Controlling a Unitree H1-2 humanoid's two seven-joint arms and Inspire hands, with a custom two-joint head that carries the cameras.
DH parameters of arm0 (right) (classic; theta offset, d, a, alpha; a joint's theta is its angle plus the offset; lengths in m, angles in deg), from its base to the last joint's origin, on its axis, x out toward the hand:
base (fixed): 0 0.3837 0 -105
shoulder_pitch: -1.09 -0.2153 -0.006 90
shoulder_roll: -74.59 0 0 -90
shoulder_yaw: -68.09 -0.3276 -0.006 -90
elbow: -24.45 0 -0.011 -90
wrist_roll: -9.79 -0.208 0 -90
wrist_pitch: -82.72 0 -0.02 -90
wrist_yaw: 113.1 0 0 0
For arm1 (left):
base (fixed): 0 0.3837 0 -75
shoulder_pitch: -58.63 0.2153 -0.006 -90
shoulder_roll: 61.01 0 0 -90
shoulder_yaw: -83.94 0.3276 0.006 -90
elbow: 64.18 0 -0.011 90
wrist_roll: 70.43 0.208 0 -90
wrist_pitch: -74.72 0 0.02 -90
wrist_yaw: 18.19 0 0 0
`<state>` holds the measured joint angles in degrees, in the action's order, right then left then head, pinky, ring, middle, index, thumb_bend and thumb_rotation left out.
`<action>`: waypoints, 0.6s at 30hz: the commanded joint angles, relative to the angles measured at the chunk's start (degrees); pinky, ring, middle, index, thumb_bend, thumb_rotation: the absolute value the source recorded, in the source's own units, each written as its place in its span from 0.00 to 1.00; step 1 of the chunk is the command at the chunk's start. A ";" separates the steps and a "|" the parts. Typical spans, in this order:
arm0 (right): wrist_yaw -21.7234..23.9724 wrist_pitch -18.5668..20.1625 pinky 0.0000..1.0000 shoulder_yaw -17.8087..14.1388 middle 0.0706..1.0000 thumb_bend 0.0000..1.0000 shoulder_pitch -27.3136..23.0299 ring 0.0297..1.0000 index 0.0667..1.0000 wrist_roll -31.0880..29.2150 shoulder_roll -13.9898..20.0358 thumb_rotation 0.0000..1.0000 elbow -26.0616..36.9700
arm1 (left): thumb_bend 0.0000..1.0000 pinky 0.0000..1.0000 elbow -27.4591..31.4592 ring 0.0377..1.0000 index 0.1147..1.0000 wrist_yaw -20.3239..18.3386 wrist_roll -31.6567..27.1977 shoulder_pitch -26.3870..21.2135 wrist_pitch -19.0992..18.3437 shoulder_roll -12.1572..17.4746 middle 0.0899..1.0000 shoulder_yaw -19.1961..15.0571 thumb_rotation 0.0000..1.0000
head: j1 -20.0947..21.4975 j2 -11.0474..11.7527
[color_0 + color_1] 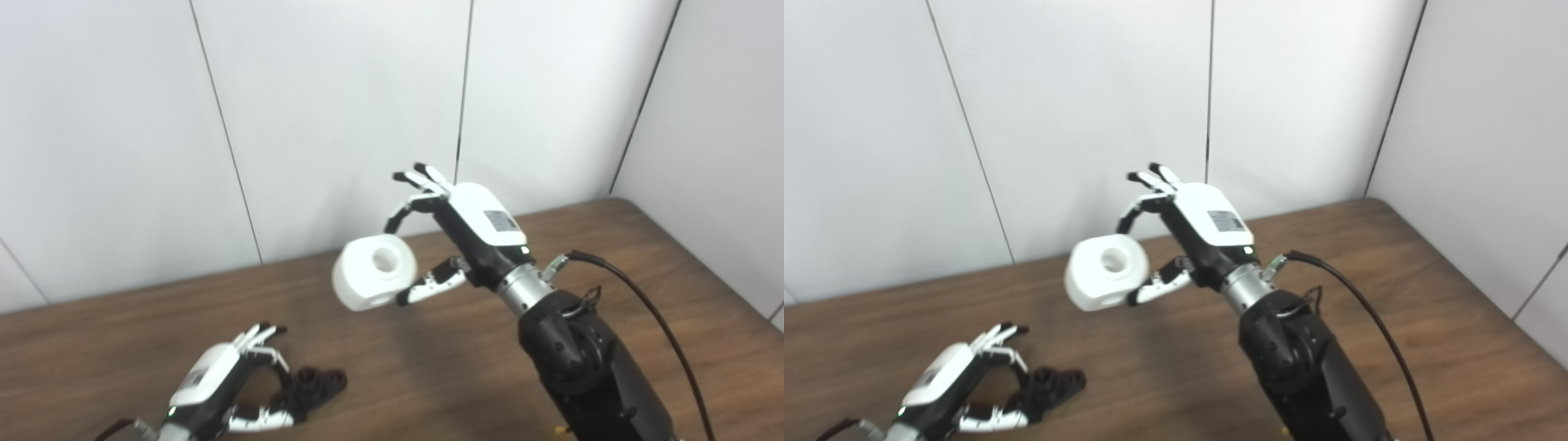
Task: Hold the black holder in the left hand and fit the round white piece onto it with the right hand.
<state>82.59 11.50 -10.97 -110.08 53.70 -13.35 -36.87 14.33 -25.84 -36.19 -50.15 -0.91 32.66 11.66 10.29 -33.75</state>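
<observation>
**Inspector:** At the right hand first. What do you have?

**Operator:** From my station, the right hand point(456, 236) is raised well above the table point(612, 257), its arm coming up from the lower right. It is clamped on the round white piece point(375, 271): a finger point(399, 215) curls over the top edge and the thumb point(429, 286) presses the underside. The other fingers stick out straight, clear of the piece. I see the piece's flat face turned up toward the cameras, with a round hole at its middle.

**Inspector:** And the left hand?

**Operator:** The left hand point(958, 383) sits low at the near left, down at the table surface. Its fingers are curled around the near end of the black holder point(1053, 383), thumb underneath. I read it as gripping the holder, though the dark part blurs against the wood. The holder's far end pokes out to the right of the fingers and appears to lie on the table.

**Inspector:** Relation between the two parts?

**Operator:** Well apart. The white piece hangs above and to the right of the holder, with no contact.

**Inspector:** Surroundings?

**Operator:** A black cable point(661, 324) loops off the right wrist. White wall panels point(337, 110) stand behind the table.
</observation>
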 commanded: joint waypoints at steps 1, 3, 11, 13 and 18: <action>0.18 0.58 0.90 0.29 0.91 0.51 -0.27 1.00 0.44 1.45 -1.50 0.14 2.64 | 0.52 1.00 2.00 1.00 0.42 0.92 1.21 -0.67 -1.09 -0.28 0.93 -0.24 0.04 | -0.41 -0.13; 0.95 1.39 0.89 1.26 0.91 0.51 0.53 1.00 0.44 2.45 -3.56 0.14 3.09 | 0.52 1.00 2.32 1.00 0.42 1.21 1.59 -0.45 -1.60 -0.73 0.93 -0.13 0.04 | -1.07 -0.55; 2.00 1.00 0.91 3.18 0.93 0.51 2.66 1.00 0.44 3.46 -8.84 0.13 1.83 | 0.51 1.00 3.98 1.00 0.41 1.04 1.75 -0.12 -2.72 -1.44 0.93 -0.14 0.04 | -2.88 -2.03; 1.83 0.65 0.94 3.41 0.93 0.51 2.90 1.00 0.44 3.17 -9.60 0.13 1.45 | 0.51 1.00 4.81 1.00 0.41 0.38 2.05 -0.20 -3.44 -1.46 0.93 0.05 0.04 | -3.62 -2.53; 1.62 0.21 0.94 4.74 0.94 0.51 3.81 1.00 0.44 3.68 -10.84 0.13 0.20 | 0.51 1.00 6.39 1.00 0.41 -0.45 2.01 -0.13 -5.03 -1.95 0.93 0.15 0.04 | -4.91 -3.24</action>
<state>85.07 12.99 -6.37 -105.31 57.17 -23.73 -37.33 18.37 -26.30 -34.23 -49.05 -5.58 30.88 11.94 5.71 -36.91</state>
